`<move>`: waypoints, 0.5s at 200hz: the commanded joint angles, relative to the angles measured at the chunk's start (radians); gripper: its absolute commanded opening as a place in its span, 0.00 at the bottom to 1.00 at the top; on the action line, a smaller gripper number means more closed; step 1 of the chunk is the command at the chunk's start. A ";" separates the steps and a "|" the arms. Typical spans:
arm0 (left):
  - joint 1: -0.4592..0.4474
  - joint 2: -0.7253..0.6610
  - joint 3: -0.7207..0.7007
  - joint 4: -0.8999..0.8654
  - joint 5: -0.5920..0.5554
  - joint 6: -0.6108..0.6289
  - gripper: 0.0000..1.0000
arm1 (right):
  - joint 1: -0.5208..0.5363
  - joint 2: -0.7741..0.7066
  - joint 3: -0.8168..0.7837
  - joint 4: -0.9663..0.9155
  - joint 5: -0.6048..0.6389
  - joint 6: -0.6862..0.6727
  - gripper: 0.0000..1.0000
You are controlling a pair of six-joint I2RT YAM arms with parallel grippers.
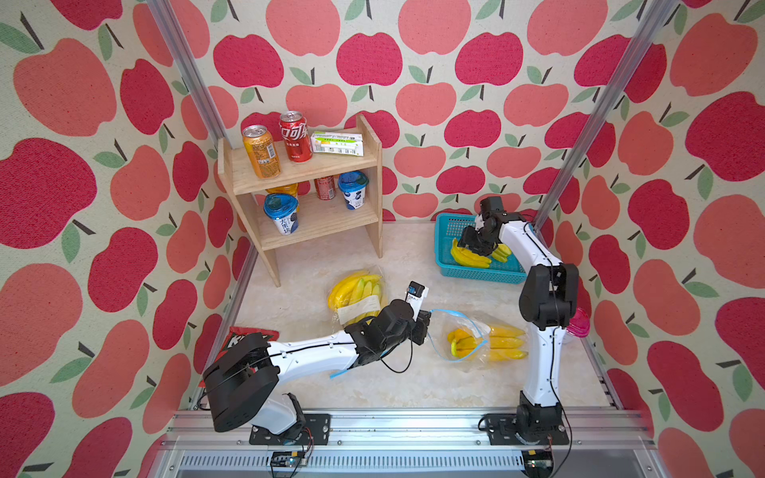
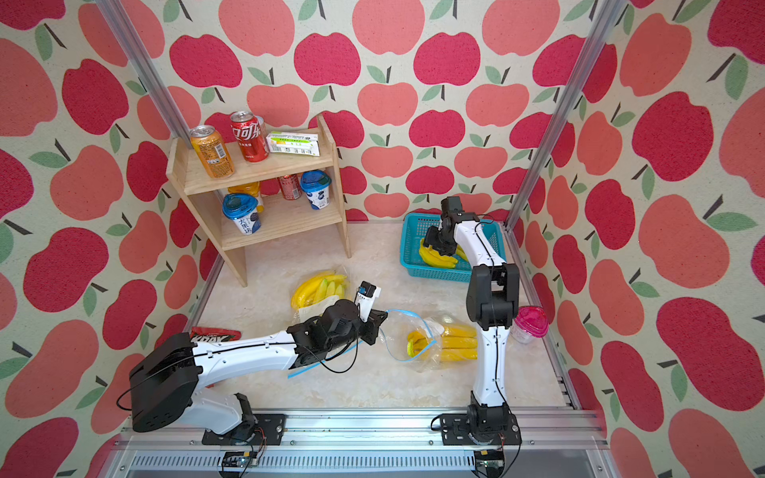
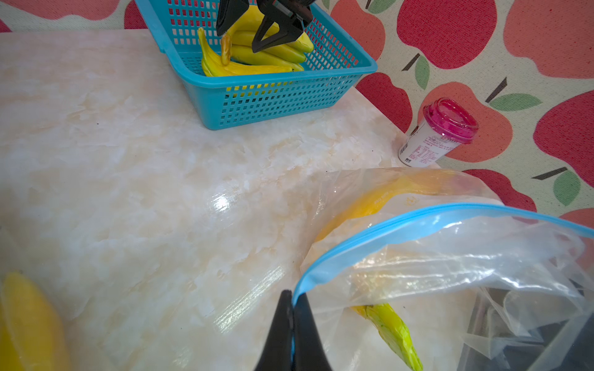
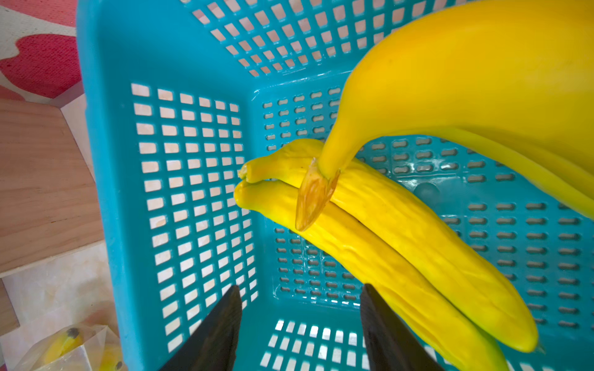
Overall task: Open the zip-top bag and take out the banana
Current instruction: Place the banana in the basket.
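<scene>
A shelf (image 1: 306, 186) is set upper left of centre on the table (image 1: 414, 385). Two cans (image 1: 261, 152) and a carton (image 1: 337, 143) are placed on its top board; cups (image 1: 282, 214) and a third can (image 1: 325, 187) are kept on the lower one. A basket (image 1: 476, 273) is set right of centre, with a bunch (image 1: 465, 258) laid in it and the right gripper (image 4: 301, 287) held above. A wrapped bunch (image 1: 356, 291) is laid at centre. Lower right of it, the bag (image 1: 472, 325) is laid with bananas (image 1: 507, 342) in it; the left gripper (image 3: 292, 294) is placed at its mouth. A lidded cup (image 3: 434, 138) is stood by the right wall, and a packet (image 1: 248, 337) is lodged at lower left.
</scene>
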 commanded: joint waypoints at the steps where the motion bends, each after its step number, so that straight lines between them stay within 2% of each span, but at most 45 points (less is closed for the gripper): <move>1: -0.003 -0.002 0.030 0.011 0.006 0.000 0.01 | 0.028 -0.183 -0.053 0.063 0.027 -0.038 0.77; 15: -0.004 0.004 0.034 0.012 0.008 0.001 0.01 | 0.057 -0.285 -0.103 0.098 0.054 -0.059 0.83; 41: -0.004 0.013 0.043 0.006 0.012 0.002 0.01 | 0.137 -0.475 -0.216 0.133 0.102 -0.103 0.85; 65: -0.005 0.013 0.047 -0.003 0.008 0.003 0.01 | 0.211 -0.648 -0.356 0.115 0.143 -0.111 0.85; 90: -0.004 0.012 0.050 -0.024 -0.002 0.010 0.01 | 0.336 -0.863 -0.554 0.110 0.285 -0.128 0.82; 100: -0.002 0.011 0.050 -0.025 -0.003 0.013 0.01 | 0.391 -0.958 -0.629 0.109 0.303 -0.125 0.80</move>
